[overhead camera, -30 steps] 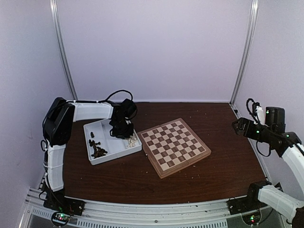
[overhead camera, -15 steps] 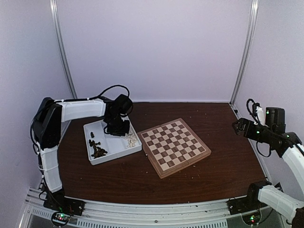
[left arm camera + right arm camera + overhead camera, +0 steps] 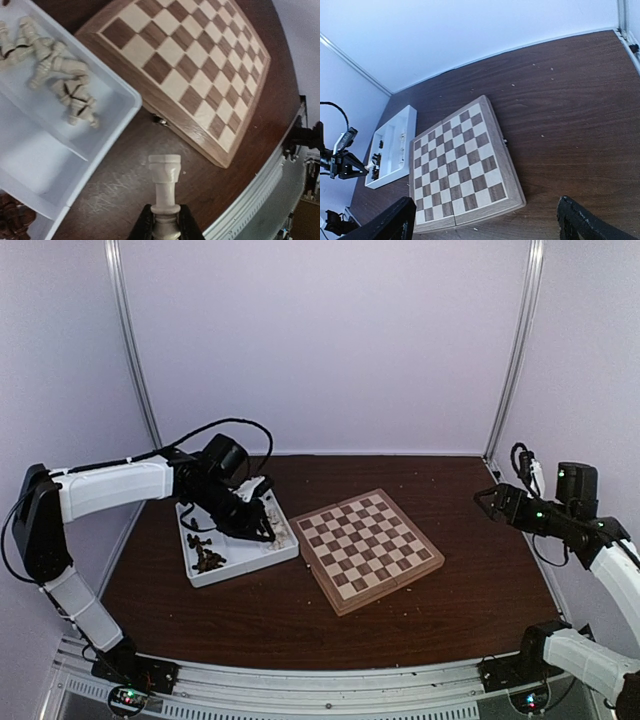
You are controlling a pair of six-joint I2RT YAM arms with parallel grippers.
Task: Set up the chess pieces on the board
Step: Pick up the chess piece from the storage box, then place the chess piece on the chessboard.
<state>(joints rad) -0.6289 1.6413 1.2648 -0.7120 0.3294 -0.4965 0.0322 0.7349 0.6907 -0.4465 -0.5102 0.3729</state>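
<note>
My left gripper (image 3: pixel 165 229) is shut on the top end of a cream-white chess piece. The piece hangs above the dark table between the white tray (image 3: pixel 117 122) and the board (image 3: pixel 200 65). From above, the left gripper (image 3: pixel 263 524) sits over the tray's right edge. Several cream pieces (image 3: pixel 62 82) lie in one tray compartment and dark brown ones (image 3: pixel 207 558) in another. No piece stands on the checkered board (image 3: pixel 367 548). My right gripper (image 3: pixel 493 504) stands open, high off to the board's right, with nothing between its fingers (image 3: pixel 395 220).
The tray (image 3: pixel 232 558) lies just left of the board, almost touching its corner. Dark wooden table (image 3: pixel 470 490) surrounds both. A metal rail (image 3: pixel 330 685) runs along the near edge. White walls close in the back and sides.
My left gripper has lifted out of the tray's cream compartment with the piece and tilted toward the board while the arm stretched out. The right arm has edged slightly left.
</note>
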